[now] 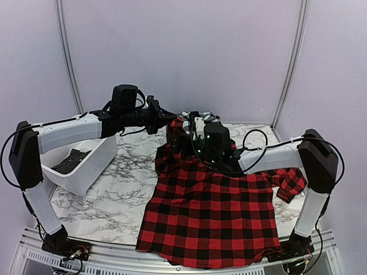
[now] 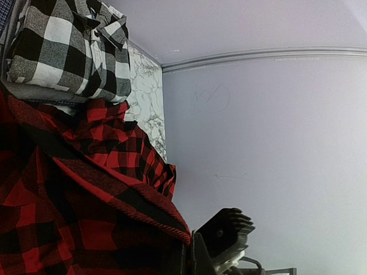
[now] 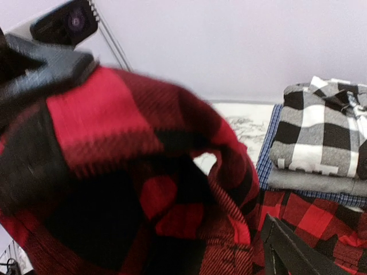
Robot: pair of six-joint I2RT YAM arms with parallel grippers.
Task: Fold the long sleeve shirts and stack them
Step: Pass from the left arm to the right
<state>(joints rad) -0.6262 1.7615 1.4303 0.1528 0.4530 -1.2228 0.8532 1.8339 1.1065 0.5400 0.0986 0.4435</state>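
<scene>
Your left gripper (image 1: 162, 119) is clamped on the raised shoulder of the red-and-black shirt (image 1: 212, 212); your right gripper (image 1: 195, 123) stands wide just beside it. The shirt's body lies spread toward 6 o'clock, not yet folded. At 12 o'clock the black-and-white plaid shirt (image 3: 321, 137) tops a finished stack.

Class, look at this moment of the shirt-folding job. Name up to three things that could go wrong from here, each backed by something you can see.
1. The left gripper holds the red-and-black shirt up by one pinch; the cloth might slip out and fall in a heap.
2. The folded stack sits close behind the lifted cloth; a swing might knock it askew.
3. The open right gripper faces bunched cloth and may grab extra layers.
</scene>
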